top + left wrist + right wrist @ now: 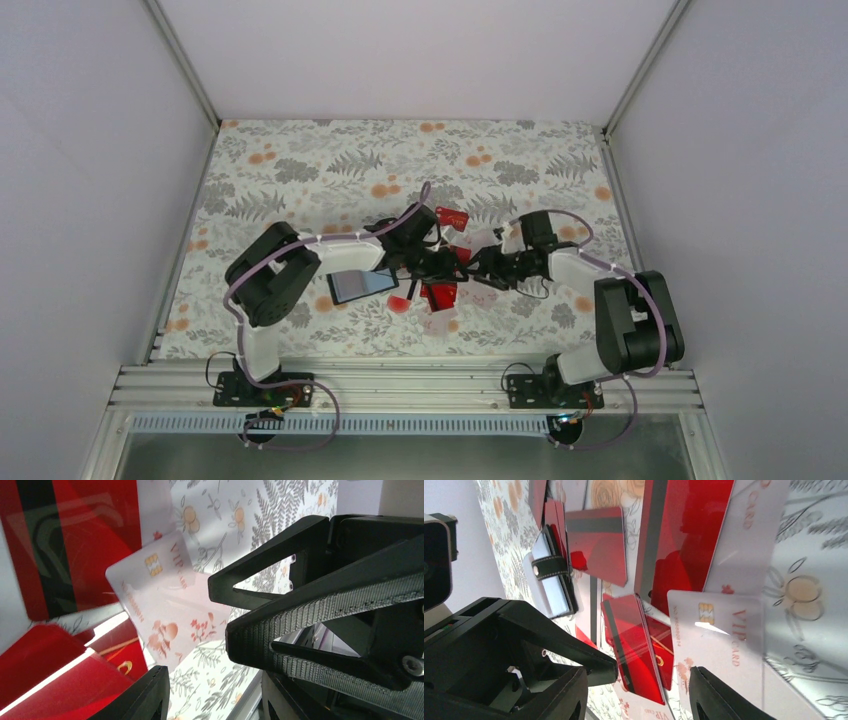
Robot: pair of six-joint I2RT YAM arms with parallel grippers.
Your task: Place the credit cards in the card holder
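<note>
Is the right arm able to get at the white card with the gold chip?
Probably yes. The right pincer is open and hangs close to the white card, with nothing covering it. A red card crowds one edge, and it lies flat, so pinching may be tricky.

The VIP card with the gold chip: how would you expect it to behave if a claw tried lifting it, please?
Thin and flat on the tablecloth, the VIP card probably offers little edge to grip. Its glossy sheen suggests slipping. Straight edges suggest stiffness.
</note>
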